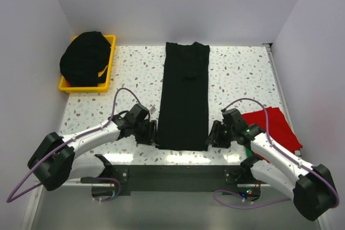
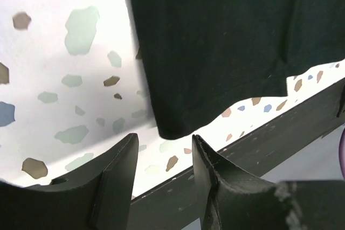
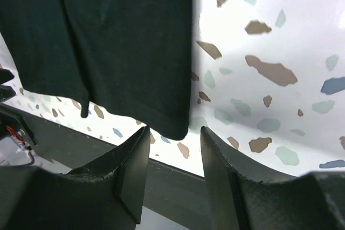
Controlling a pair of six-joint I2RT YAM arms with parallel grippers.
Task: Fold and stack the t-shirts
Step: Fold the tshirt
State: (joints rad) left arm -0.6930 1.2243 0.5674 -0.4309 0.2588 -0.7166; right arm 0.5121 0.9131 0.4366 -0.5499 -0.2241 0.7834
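- The shirt point(image 1: 186, 96), black, lies flat at the centre of the table point(image 1: 237, 74). It is folded lengthwise into 1 narrow strip running from the far side to the near edge, and its hem lies at the near edge, between the 2 grippers.
- The left gripper point(image 2: 163, 146) has its jaws parted with nothing between them. The tips sit low over the table, just short of the hem's left corner and clear of the cloth.
- The right gripper point(image 3: 174, 136) is likewise parted and empty, with its tips just short of the hem's right corner.
- Other garments: a red shirt point(image 1: 272, 127) lies on the right side of the table, and a black heap point(image 1: 85, 57) fills the yellow bin point(image 1: 110, 52) at far left.
- Step in hand, as judged: the lengthwise folds look done and the crosswise fold is not yet begun. Both grippers appear placed to take the near hem.
- Next move, as judged: each gripper should advance onto its corner, slip 1 finger under the edge and close on all layers. The 2 should then lift together and carry the hem toward the collar, keeping level so the strip does not skew.
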